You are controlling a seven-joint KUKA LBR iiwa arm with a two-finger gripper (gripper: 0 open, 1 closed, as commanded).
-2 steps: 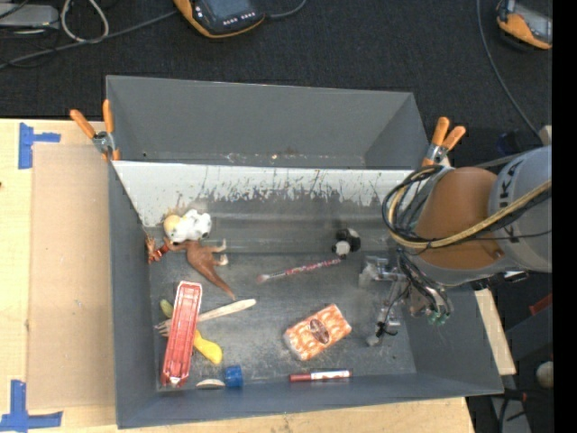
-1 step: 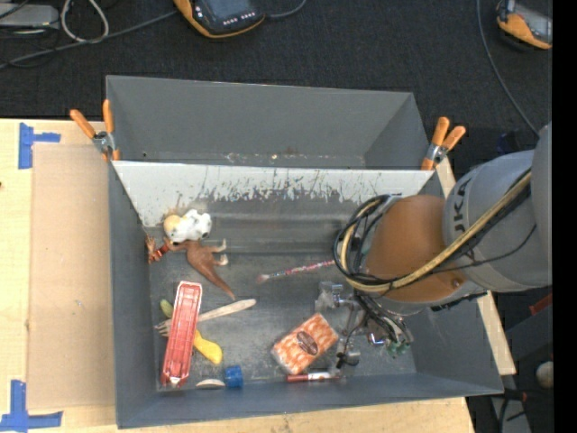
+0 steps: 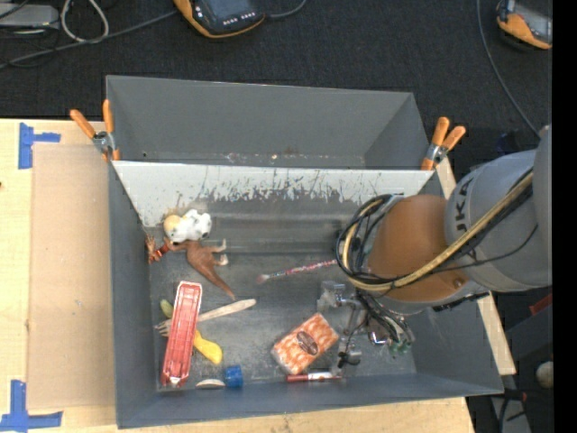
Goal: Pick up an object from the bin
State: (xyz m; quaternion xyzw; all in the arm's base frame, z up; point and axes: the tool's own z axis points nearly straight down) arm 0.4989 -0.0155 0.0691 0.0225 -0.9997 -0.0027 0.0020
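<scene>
Gripper (image 3: 350, 336) sits just right of the orange-and-white packet (image 3: 305, 343) by the bin's (image 3: 270, 124) front wall, can't tell if it's open or closed, and I'd guess that packet's light, soft, kinda slippery, so pinch across its narrow middle.

— What sort of place am I steering into?

— A robotics lab, from what I see: an industrial arm (image 3: 505, 228) hung with cables over a grey metal bin (image 3: 261, 129), a handheld control pendant (image 3: 219, 5) on the dark floor (image 3: 361, 39), a second pendant (image 3: 527, 21), and loose cords (image 3: 63, 23).
</scene>
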